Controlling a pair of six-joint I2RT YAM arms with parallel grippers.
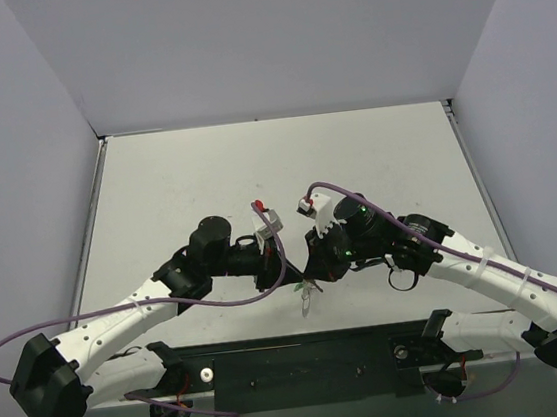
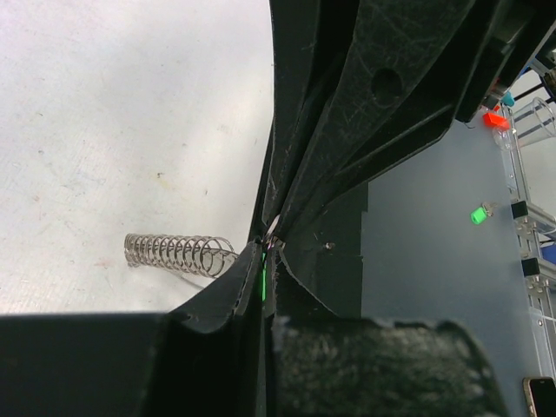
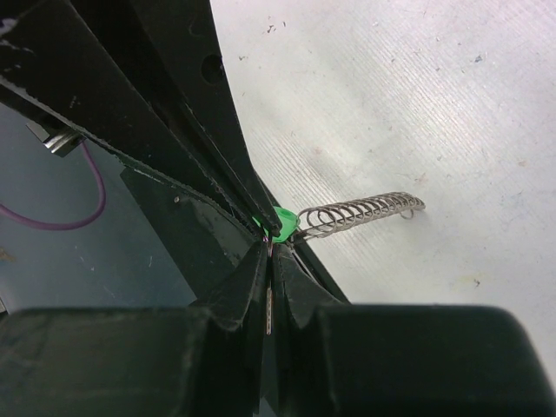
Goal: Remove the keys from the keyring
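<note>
My two grippers meet tip to tip above the table's near edge, the left gripper (image 1: 289, 279) on the left and the right gripper (image 1: 310, 277) on the right. The left gripper (image 2: 265, 249) is shut on a thin green tab (image 3: 286, 221). The right gripper (image 3: 271, 249) is shut on a slim silver key (image 3: 271, 308), seen edge-on between its pads. The silvery wire coil (image 3: 365, 212) hangs from the pinch point; it also shows in the left wrist view (image 2: 178, 254) and in the top view (image 1: 306, 302). The wire keyring itself is this coil beside the fingers.
The black base bar (image 1: 306, 361) runs along the table's near edge, just below the grippers. The right arm's fingers (image 2: 347, 113) fill the upper part of the left wrist view. Purple cables (image 1: 379, 207) loop over both arms. Grey walls stand on three sides.
</note>
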